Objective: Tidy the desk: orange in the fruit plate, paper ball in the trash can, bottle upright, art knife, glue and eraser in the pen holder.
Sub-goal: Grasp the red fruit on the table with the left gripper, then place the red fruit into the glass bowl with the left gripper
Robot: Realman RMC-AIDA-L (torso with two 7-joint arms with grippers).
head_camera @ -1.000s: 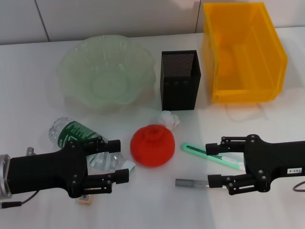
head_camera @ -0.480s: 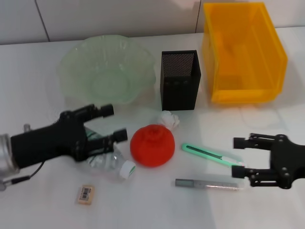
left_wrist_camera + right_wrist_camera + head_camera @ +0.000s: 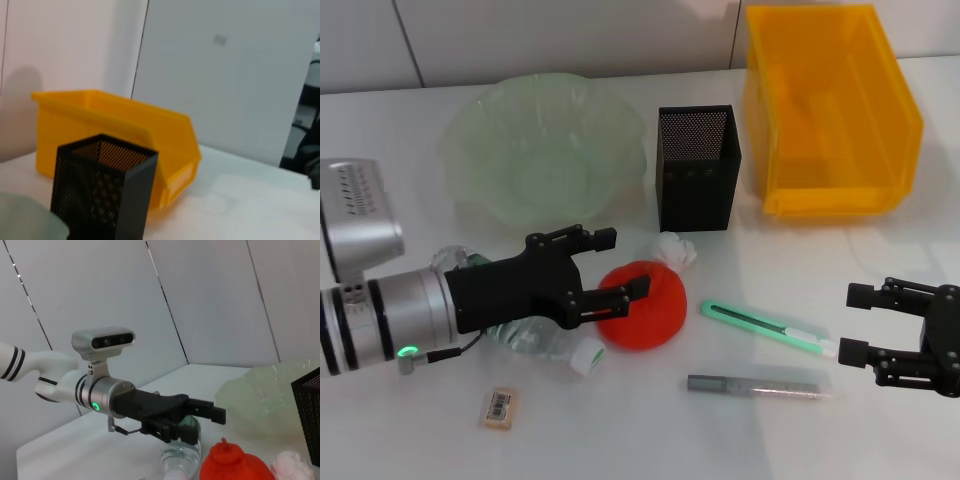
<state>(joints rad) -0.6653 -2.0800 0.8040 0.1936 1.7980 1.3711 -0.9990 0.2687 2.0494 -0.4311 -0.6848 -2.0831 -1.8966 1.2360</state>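
Hovering left gripper (image 3: 615, 263) over the lying bottle (image 3: 535, 335), jaws spread wide, nothing held.
Left fingertips sit just beside the orange (image 3: 642, 304), one finger above it, the other off past its far left side, not touching it. Paper ball (image 3: 674, 248) lies just past the orange, pen holder (image 3: 698, 167) beyond that, fruit plate (image 3: 542, 150) behind the gripper. Eraser (image 3: 499, 407) is on the desk (image 3: 400, 130) below the left wrist. Right gripper (image 3: 857, 322) hovers at the desk's right edge, jaws open and empty, tips just beside the art knife's (image 3: 768, 328) end; glue (image 3: 757, 385) lies near it. Trash can (image 3: 830, 110) stands well behind the right gripper.
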